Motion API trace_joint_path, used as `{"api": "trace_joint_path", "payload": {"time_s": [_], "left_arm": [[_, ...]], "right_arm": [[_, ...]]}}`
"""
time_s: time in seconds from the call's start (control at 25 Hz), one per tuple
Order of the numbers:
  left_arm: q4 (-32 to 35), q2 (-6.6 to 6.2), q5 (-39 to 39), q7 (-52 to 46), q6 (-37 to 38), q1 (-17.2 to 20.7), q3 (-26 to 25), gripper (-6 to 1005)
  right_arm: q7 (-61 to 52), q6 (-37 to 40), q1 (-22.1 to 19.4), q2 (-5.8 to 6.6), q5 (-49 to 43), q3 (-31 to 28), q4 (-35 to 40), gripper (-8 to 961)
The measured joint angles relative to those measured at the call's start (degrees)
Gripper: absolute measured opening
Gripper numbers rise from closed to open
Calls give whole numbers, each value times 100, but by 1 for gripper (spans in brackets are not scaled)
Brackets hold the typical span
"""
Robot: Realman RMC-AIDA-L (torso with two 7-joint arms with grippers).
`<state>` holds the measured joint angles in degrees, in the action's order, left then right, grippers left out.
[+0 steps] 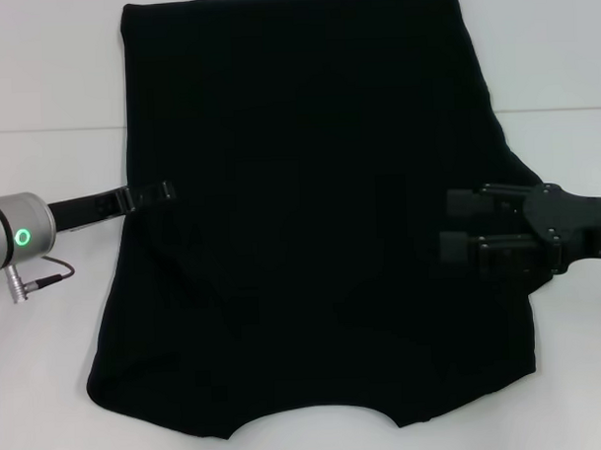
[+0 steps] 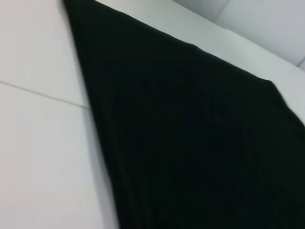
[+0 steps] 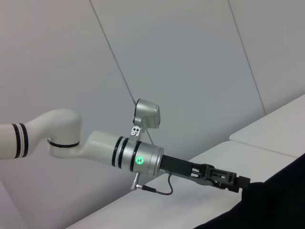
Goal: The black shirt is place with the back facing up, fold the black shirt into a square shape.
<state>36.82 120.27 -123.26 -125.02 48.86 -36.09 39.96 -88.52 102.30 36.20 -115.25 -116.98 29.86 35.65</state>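
Spanning white table (image 1: 50,392) below grey panelled wall (image 3: 190,62), black shirt (image 1: 301,235); right pincer open, left pincer's state unclear.

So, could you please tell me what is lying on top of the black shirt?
The right pincer hangs over the black shirt by its right edge, the left pincer at its left edge. Anything underneath is hidden.

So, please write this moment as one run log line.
black shirt: flat on table, neckline near | left gripper: at shirt's left edge | right gripper: over right side | fold: not visible
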Motion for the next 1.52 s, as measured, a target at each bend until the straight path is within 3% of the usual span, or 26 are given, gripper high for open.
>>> {"api": "trace_joint_path", "payload": {"time_s": [0.36, 0.76, 1.0, 1.24, 1.44, 1.52], "left_arm": [[-254, 55, 8, 67, -477, -301, 346, 951], [-230, 67, 560, 26, 823, -660, 335, 950], [-230, 105, 1101, 174, 1353, -633, 316, 950], [-236, 48, 1765, 688, 2466, -260, 299, 949], [-248, 94, 1689, 2393, 3690, 25, 330, 949], [-249, 142, 1591, 3211, 4057, 117, 363, 949]], "right_arm": [[-1, 0, -65, -14, -2, -6, 3, 895], [52, 0, -138, -3, -11, -7, 4, 895], [55, 0, -148, 28, -13, -12, 27, 895], [-274, -196, -189, 259, -26, -284, 62, 894], [-1763, -837, -160, 718, -431, -231, 139, 894], [-2462, -1086, -94, 834, -873, -195, 255, 894]]}}
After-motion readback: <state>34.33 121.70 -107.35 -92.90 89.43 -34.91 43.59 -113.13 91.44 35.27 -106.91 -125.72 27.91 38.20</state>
